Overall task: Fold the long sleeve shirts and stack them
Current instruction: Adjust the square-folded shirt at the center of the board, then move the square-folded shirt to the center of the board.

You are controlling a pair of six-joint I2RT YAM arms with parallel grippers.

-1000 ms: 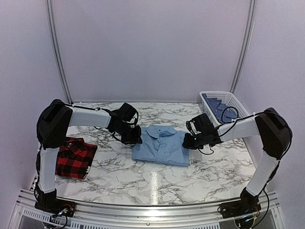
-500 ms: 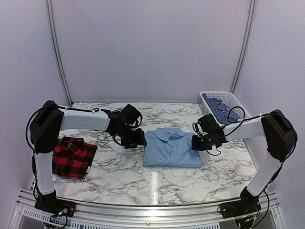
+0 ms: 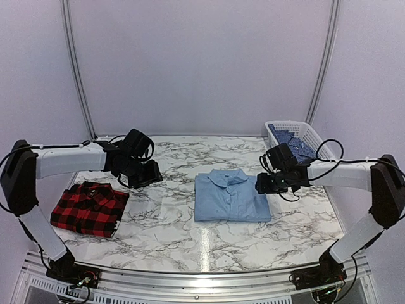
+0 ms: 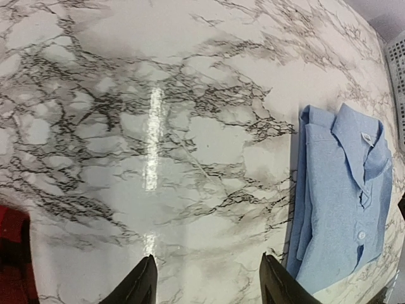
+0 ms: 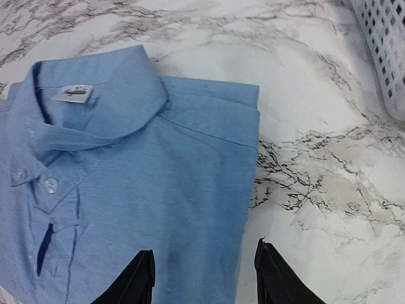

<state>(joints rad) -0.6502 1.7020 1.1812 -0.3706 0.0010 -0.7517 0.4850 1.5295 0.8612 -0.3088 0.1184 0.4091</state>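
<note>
A folded light blue shirt lies flat in the middle of the marble table, collar toward the back; it also shows at the right edge of the left wrist view and fills the right wrist view. A folded red-and-black plaid shirt lies at the left; a sliver of it shows in the left wrist view. My left gripper is open over bare marble between the two shirts. My right gripper is open above the blue shirt's right edge, holding nothing.
A white plastic basket with blue patterned cloth inside stands at the back right; its wall shows in the right wrist view. Bare marble table lies in front of the shirts. Metal frame rails run up the back wall.
Both grippers opened and let go of the blue shirt, which now lies squared up and flat. The left arm drew back to the left, away from it; the right gripper backed slightly right.
</note>
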